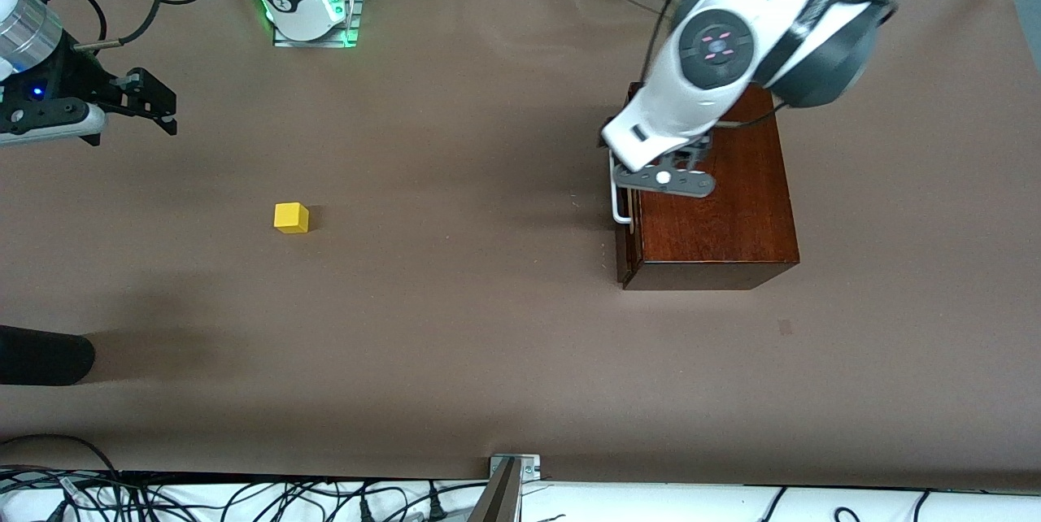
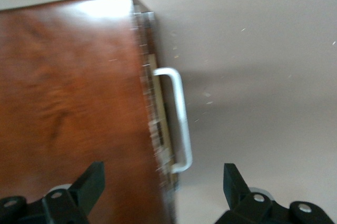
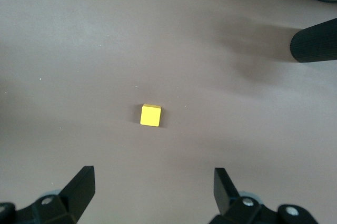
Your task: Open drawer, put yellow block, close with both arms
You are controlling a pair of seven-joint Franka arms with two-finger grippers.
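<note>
The yellow block (image 1: 291, 218) lies alone on the brown table toward the right arm's end, and shows small in the right wrist view (image 3: 151, 115). My right gripper (image 1: 165, 107) hangs open above the table short of the block, with nothing between its fingers (image 3: 80, 187). The dark reddish-brown wooden box (image 1: 716, 197) stands toward the left arm's end. Its drawer looks shut, with the white bar handle (image 1: 618, 198) on the front. My left gripper (image 2: 162, 182) hovers open over the box's handle edge, the handle (image 2: 179, 119) lying ahead of its fingers (image 2: 92, 182).
A black rounded object (image 1: 41, 355) pokes in at the table's edge at the right arm's end, nearer the front camera than the block. Cables run along the table's edges. A metal bracket (image 1: 514, 469) sits at the near edge.
</note>
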